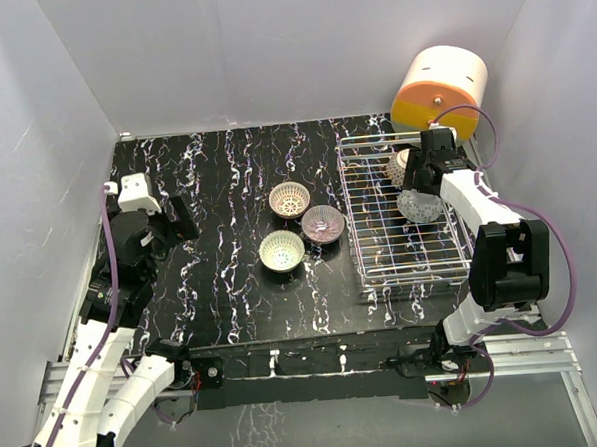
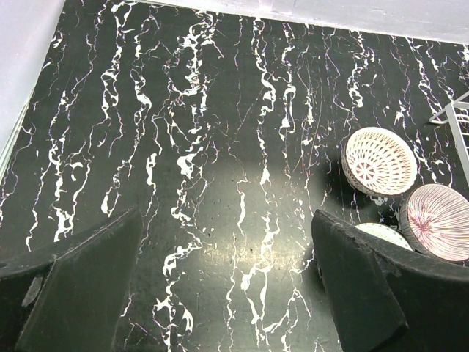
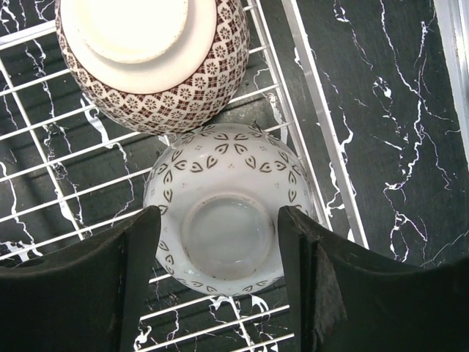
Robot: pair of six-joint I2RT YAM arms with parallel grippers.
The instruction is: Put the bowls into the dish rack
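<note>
Over the dish rack (image 1: 381, 269), straddles an upturned pale bowl (image 3: 227, 169) with the right gripper (image 3: 218, 213), grasp impossible to tell, beside another racked bowl (image 3: 146, 88); holds the left gripper (image 2: 227, 220) open; leaves three bowls (image 1: 289, 197) on the table (image 1: 217, 188).

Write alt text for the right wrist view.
A pale leaf-patterned bowl lies upturned in the dish rack, framed by the spread fingers; a brown lattice bowl, also upturned, sits beyond it. Black marble tabletop shows at right.

Two bowls (image 1: 420, 205) were upside down in the silver dish rack (image 1: 381, 261), and three bowls (image 1: 289, 198) sat upright just beside it.
</note>
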